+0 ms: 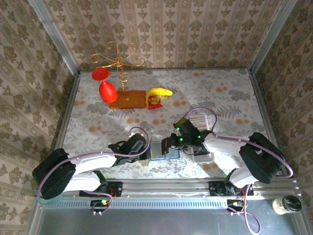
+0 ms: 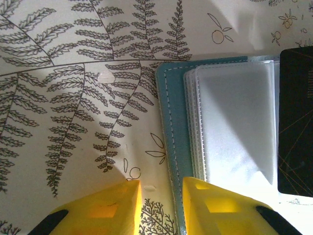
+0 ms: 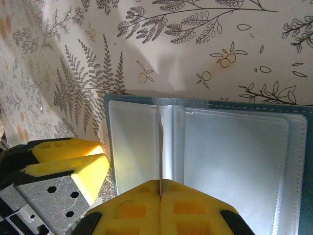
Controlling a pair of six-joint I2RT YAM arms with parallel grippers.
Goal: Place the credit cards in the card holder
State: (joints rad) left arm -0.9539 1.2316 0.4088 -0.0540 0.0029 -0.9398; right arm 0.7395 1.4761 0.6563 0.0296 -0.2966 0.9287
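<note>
Passing, at the near right off the tabletop (image 1: pixel 98 122), a small dark-lidded jar (image 1: pixel 287 204), with no label legible. Pinching a thin black credit card (image 3: pixel 159 142) edge-on in the right claw (image 3: pixel 160 185), yellow pads pressed shut on it, and holding it upright just over the clear sleeves of the card holder (image 2: pixel 170 142). Lying open and flat on the fern-printed tabletop between the two claws, teal cover down, sleeves up. Hovering with the left claw (image 2: pixel 160 183) at the holder's left edge, fingers standing apart, one above bare tabletop and the other above a corner of the sleeves; touching or not, impossible to tell. Showing a flat black rectangle (image 2: pixel 296 122) beside the sleeves, its fine lettering too faint to read. Leaving more credit cards (image 1: pixel 198 119) standing as a row of fine stripes in a long white tray (image 1: pixel 202 157) just beyond the right claw. Finding, farther back, a banana (image 1: pixel 161 92) beside a wooden board (image 1: pixel 128 99), a red goblet (image 1: pixel 107 91) and a gold wire stand (image 1: pixel 117 58).
</note>
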